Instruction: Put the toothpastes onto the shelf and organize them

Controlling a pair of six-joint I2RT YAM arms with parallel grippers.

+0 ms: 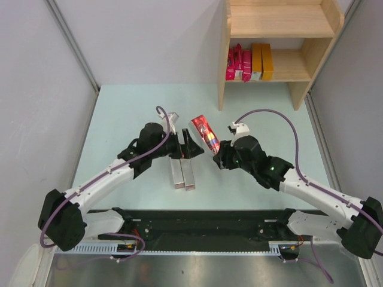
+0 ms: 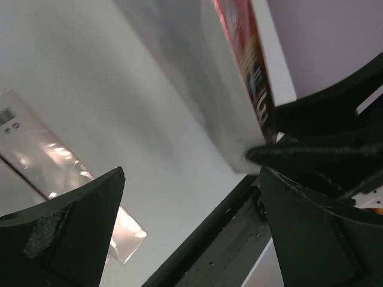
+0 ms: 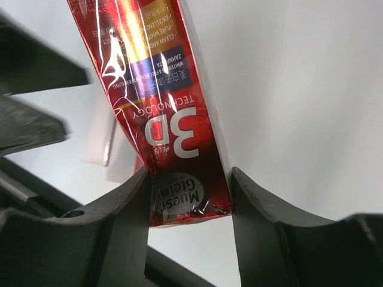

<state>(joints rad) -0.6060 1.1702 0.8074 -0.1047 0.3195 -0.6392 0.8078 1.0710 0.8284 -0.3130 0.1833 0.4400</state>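
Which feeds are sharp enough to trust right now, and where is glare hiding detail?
Right wrist view: the dark red carton in the right claw is sharp, print readable, glare streaks on its wrap. Left wrist view: soft overall, the silver carton washed out by reflections, the left claw a dark silhouette. Top view: evenly lit, the shelf clear.

Pale green tabletop (image 1: 119,113) beneath both sets of jaws, grey partition walls (image 1: 149,36) beyond and flanking them, black mounting plate (image 1: 203,224) behind them at near edge, brushed metal surface (image 1: 197,272) further behind.
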